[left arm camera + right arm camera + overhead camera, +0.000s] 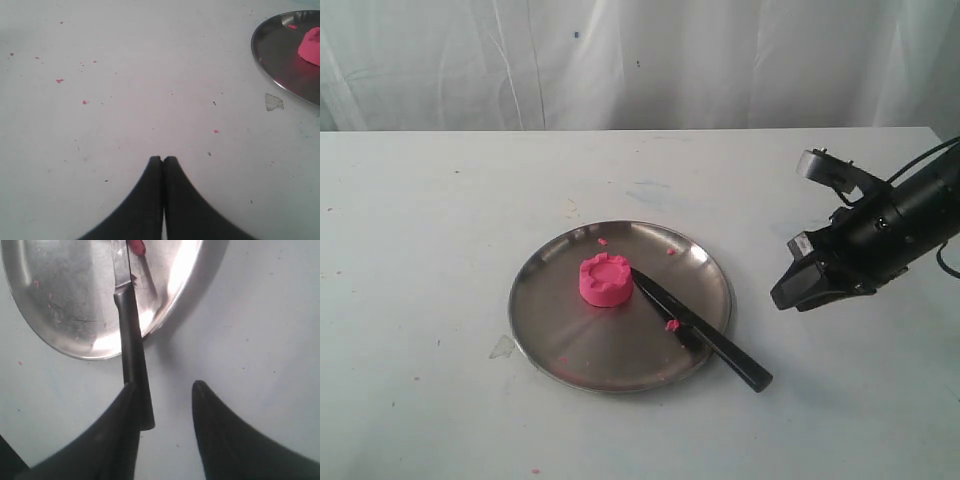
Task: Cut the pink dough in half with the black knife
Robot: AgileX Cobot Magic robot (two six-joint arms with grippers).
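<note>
The pink dough [605,279] is one whole puck with a notched top, sitting left of centre on the steel plate [545,345]. The black knife [705,333] lies slanted, its tip beside the dough and its handle sticking out over the plate's rim onto the table. My right gripper [787,296] hovers to the right of the handle end. In the right wrist view this gripper [165,386] is open, and the knife handle [131,340] ends beside one finger. My left gripper [163,159] is shut on nothing over bare table, with the dough [311,46] far off.
A pink crumb [672,325] lies on the plate against the knife, and smaller crumbs dot the plate and the white table [440,200]. A small torn scrap [273,102] lies on the table near the plate's rim. A white curtain hangs behind the table.
</note>
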